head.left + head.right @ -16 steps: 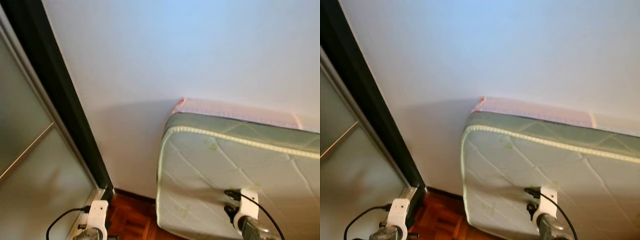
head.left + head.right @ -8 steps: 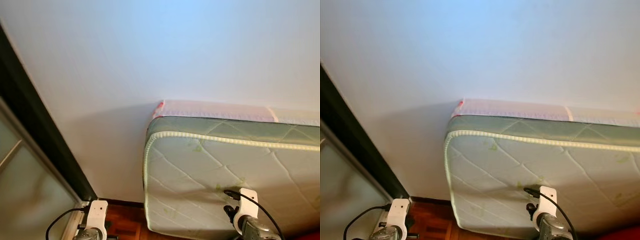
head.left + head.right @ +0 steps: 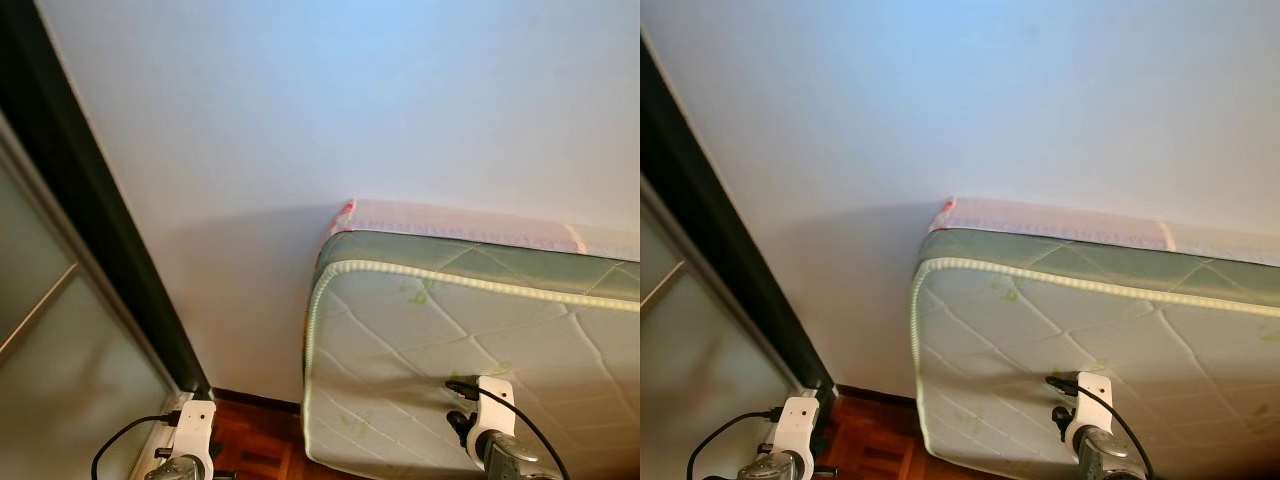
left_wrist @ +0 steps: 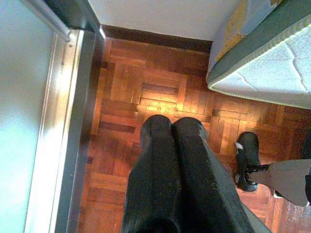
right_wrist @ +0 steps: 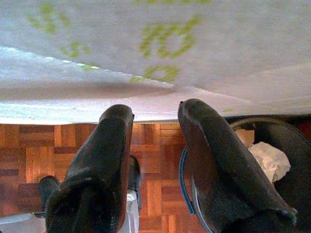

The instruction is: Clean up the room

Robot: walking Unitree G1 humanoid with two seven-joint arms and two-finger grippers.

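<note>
Both eye views looked forward from the head at the plain white wall (image 3: 330, 110) and the quilted green-edged mattress (image 3: 450, 340) leaning on it. Each wrist camera faced down close over the reddish parquet floor (image 4: 146, 92), sharing that mattress's lower edge.

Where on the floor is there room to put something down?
The bare wooden floor is free in the corner between the sliding door track, the wall's dark skirting and the mattress edge. It gets crowded near the robot's foot. Under the right gripper, a bin holding crumpled paper crowds the strip beside the mattress.
</note>
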